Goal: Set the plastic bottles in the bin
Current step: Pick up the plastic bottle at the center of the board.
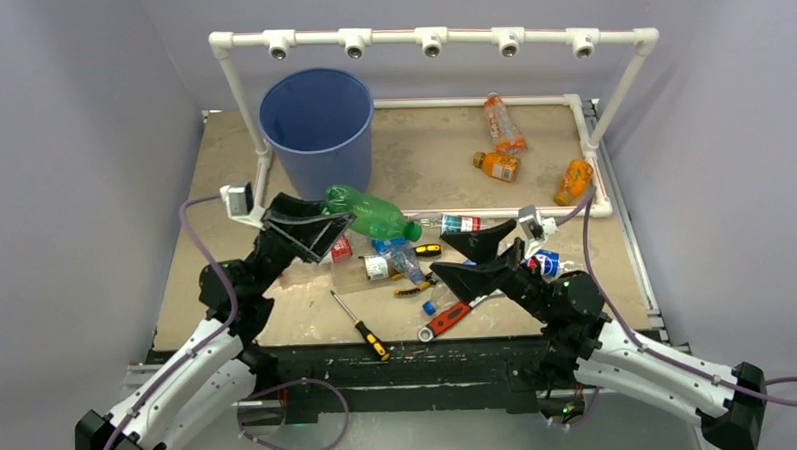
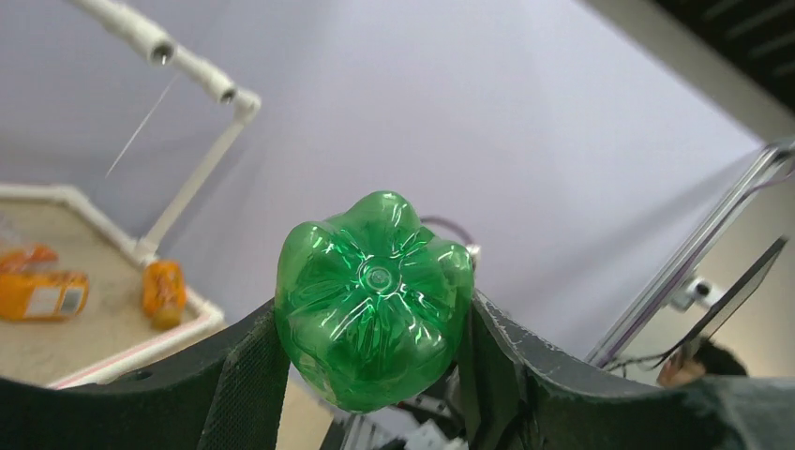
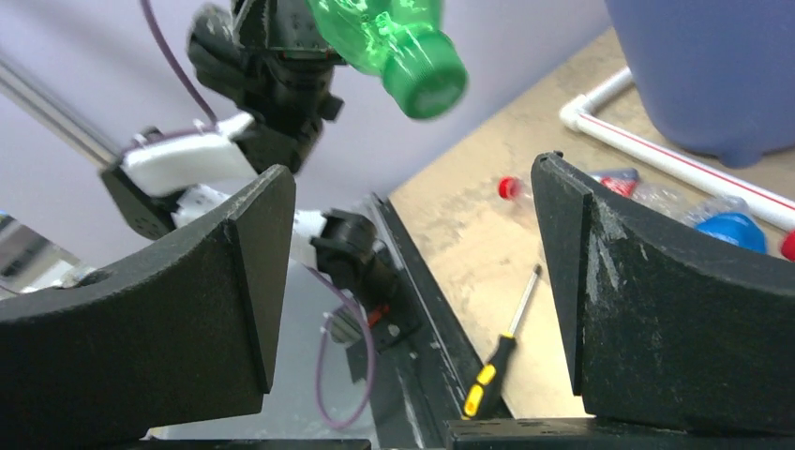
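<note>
Green plastic fills your left wrist view: the green bottle (image 2: pixel 375 300), seen base-on, is clamped between the two fingers of your left end effector (image 1: pixel 337 232). In the overhead view that arm reaches up from the lower left, elbow bent, wrist angled toward the centre of the frame. The bottle lies roughly level above the desk (image 1: pixel 442 153), cap pointing right, just below and right of the blue bin (image 1: pixel 317 153) and not over its mouth.

Your right arm comes in from the lower right, folded low. The right end effector (image 1: pixel 468 261) points left, fingers spread wide with nothing between them. It sits beside a cluster of clear bottles (image 1: pixel 391 257) at centre frame.

Three orange bottles (image 1: pixel 498 165) lie in the upper right, inside the white pipe frame (image 1: pixel 433 34). A screwdriver (image 1: pixel 360 326) and a red-handled wrench (image 1: pixel 446 319) lie near the bottom edge of the desk.
</note>
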### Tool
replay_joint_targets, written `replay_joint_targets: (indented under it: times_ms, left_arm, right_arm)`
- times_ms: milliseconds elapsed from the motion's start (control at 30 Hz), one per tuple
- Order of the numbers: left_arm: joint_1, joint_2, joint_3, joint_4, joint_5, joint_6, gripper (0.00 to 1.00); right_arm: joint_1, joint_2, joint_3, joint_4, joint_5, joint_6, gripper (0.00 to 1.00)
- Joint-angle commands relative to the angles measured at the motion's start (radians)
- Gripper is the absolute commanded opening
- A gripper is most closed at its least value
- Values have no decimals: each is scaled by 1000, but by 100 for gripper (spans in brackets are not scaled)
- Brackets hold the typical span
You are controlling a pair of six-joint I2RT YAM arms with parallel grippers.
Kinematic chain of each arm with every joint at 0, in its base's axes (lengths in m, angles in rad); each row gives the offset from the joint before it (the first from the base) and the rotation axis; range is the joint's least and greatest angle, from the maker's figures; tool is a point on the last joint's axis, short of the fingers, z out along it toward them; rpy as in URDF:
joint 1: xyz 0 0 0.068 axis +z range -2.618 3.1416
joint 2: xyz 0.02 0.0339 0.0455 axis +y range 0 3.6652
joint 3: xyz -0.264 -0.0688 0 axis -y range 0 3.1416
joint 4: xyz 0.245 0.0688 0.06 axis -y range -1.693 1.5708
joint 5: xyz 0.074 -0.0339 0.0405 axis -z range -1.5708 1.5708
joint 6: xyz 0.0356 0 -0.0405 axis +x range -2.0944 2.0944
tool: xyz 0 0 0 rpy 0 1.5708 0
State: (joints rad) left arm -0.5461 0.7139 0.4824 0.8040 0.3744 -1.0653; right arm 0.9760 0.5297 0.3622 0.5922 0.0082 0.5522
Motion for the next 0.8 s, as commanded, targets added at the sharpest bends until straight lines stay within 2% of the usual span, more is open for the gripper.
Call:
replay_joint_targets:
  times_ms: [0,100,367,500,667,767]
  left_arm:
    - [-3,-59,-82,235,-211,-194,0]
    - [-4,-61,-111,281,-239,-260,0]
    - [-4,-54,-109,302,-240,-310,0]
    - [-5,-59,-110,298,-235,-313,0]
    - [-5,-75,-121,285,-236,-319,0]
    - [-5,-76,-121,285,-235,-321,0]
  right_arm:
    - [3,3,-69,328,-7,124,89]
    - [3,57,-84,469,-7,171,85]
    - [2,294,27,665,-85,250,82]
    - [3,381,69,724,-101,284,78]
    - [3,433,78,789,-49,335,73]
    - [3,468,124,750,-62,340,73]
